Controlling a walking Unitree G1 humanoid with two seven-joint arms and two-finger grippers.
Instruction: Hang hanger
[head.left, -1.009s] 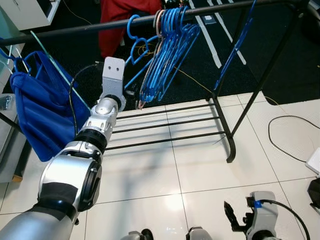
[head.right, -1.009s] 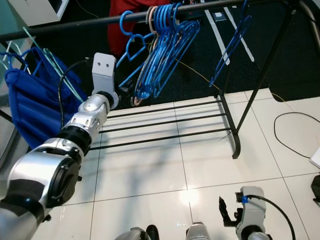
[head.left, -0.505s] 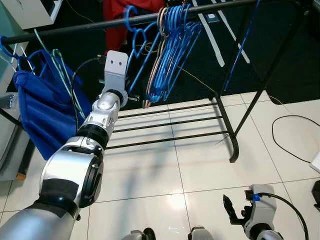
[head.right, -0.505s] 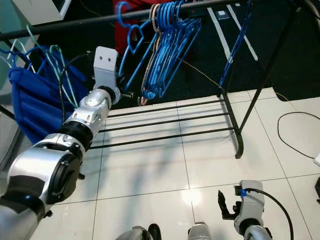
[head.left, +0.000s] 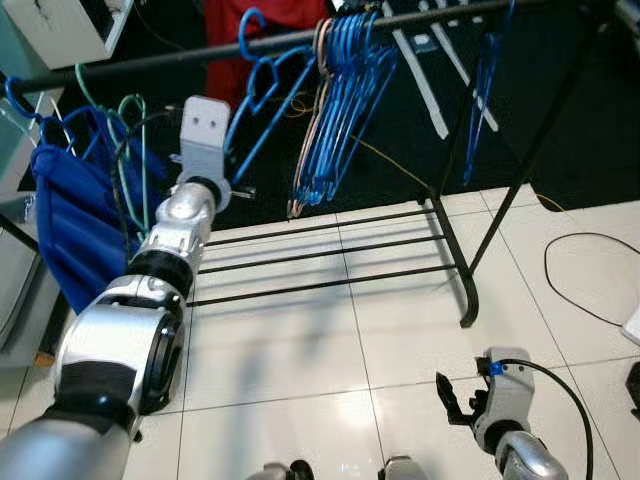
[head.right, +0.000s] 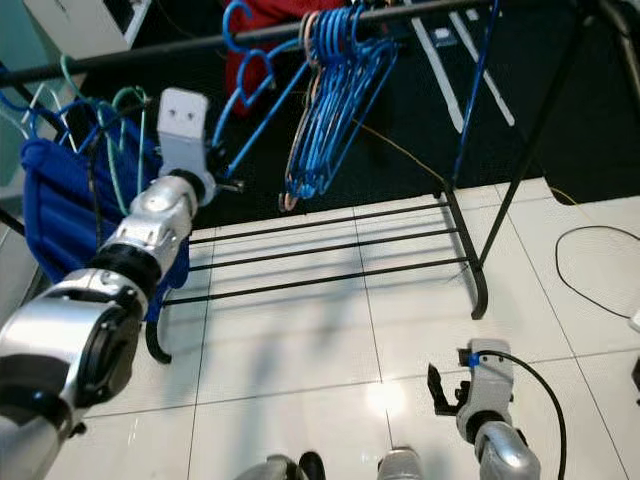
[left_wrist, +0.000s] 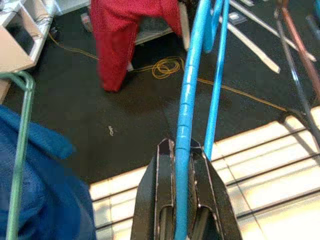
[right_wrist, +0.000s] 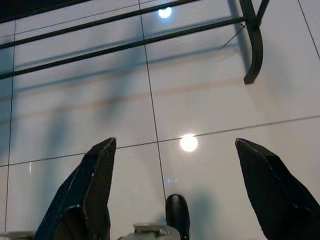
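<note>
A black clothes rail (head.left: 150, 62) runs across the top of the head views. My left gripper (left_wrist: 182, 148) is raised just below it and is shut on the lower bar of a blue hanger (head.left: 262, 105). The hanger's hook (head.right: 236, 18) is free in front of the rail. In the head views the white wrist mount (head.left: 205, 135) hides the fingers. A bunch of several blue hangers (head.left: 340, 110) hangs to the right of it, and one more blue hanger (head.left: 485, 80) hangs farther right. My right gripper (right_wrist: 175, 142) hangs low over the white tiles, open, with nothing between its fingers.
A blue bag (head.left: 70, 230) with green hangers (head.left: 125, 130) hangs close on the left of my left arm. A red garment (head.right: 290, 12) is behind the rail. The rack's lower bars (head.left: 330, 250) and leg (head.left: 465, 300) stand ahead, and a black cable (head.left: 580, 270) lies at right.
My left arm has swung left along the rail towards the blue bag, carrying the blue hanger away from the bunch. The right gripper stays low and open.
</note>
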